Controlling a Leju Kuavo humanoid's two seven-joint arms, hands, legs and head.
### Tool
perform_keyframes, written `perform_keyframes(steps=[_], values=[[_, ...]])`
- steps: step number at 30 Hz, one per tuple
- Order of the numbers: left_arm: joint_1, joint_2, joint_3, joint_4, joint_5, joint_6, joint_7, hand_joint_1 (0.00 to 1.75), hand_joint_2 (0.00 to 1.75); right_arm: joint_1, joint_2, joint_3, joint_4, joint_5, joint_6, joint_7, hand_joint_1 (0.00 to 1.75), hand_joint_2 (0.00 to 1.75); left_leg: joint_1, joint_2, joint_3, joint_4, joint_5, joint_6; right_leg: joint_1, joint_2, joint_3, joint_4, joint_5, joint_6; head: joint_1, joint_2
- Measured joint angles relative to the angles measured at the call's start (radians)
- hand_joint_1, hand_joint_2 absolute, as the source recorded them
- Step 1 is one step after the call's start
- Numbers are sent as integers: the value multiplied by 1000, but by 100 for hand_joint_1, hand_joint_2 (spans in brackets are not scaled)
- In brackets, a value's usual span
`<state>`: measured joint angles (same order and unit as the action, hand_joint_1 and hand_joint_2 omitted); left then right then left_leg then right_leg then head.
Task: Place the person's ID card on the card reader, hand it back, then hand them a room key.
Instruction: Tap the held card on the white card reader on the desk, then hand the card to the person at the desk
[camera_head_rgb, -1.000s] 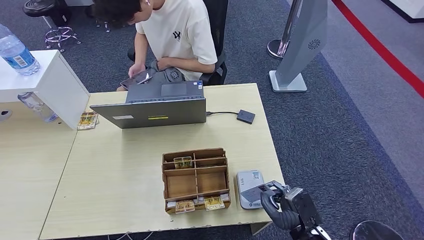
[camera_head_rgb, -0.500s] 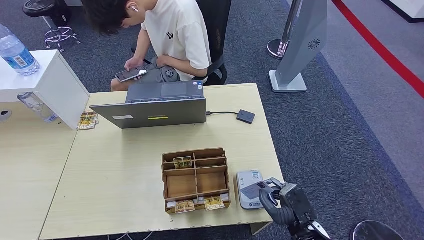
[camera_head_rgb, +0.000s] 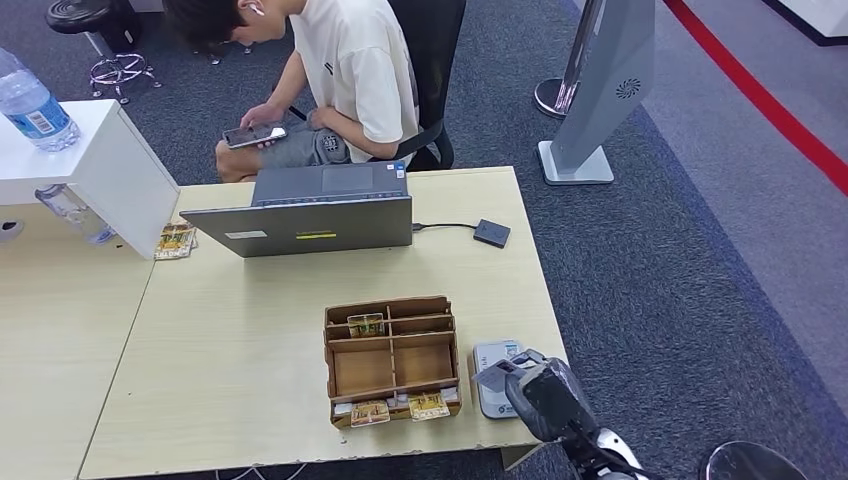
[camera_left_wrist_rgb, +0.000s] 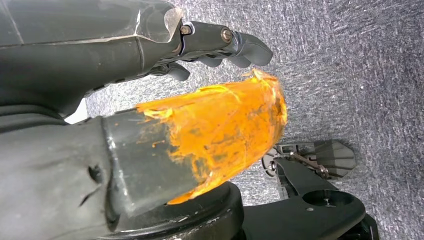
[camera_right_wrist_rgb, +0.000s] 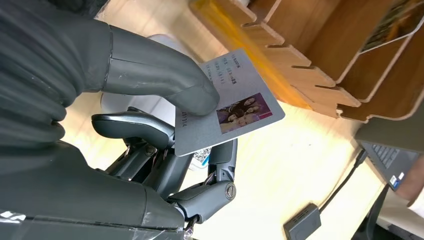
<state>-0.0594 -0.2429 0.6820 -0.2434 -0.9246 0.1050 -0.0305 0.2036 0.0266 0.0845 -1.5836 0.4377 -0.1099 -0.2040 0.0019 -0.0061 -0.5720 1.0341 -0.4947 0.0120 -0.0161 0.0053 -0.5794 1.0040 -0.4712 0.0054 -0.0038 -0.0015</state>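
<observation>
On the table (camera_head_rgb: 250, 330) a divided box (camera_head_rgb: 392, 360) stands near the front edge, and the card reader (camera_head_rgb: 492, 375) lies just to its right. Behind the box stands a laptop (camera_head_rgb: 310, 212). A person (camera_head_rgb: 340, 70) sits behind the table. Right of the laptop lies a small box on a cable (camera_head_rgb: 491, 233).

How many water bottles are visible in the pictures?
2: one upright on the white box at far left, another standing on the table under that box's top. Others may be hidden.
</observation>
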Motion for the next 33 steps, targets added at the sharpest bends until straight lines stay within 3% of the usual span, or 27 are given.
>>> perform_keyframes(steps=[23, 28, 33], values=[[0, -4, 27, 0, -15, 0, -3, 0, 0, -35, -21, -28, 51, 117, -56, 18, 175, 175, 0, 0, 0, 0, 0, 0, 0, 0, 0, 0, 0, 0, 0, 0], [0, -4, 32, 0, -17, 0, -3, 0, 0, -40, -21, -39, 58, 75, -14, 7, 175, 175, 0, 0, 0, 0, 0, 0, 0, 0, 0, 0, 0, 0, 0, 0], [0, -4, 39, 0, -19, -3, -4, 0, 0, -46, -21, -59, 70, -69, 93, -9, 175, 175, 0, 0, 0, 0, 0, 0, 0, 0, 0, 0, 0, 0, 0, 0]])
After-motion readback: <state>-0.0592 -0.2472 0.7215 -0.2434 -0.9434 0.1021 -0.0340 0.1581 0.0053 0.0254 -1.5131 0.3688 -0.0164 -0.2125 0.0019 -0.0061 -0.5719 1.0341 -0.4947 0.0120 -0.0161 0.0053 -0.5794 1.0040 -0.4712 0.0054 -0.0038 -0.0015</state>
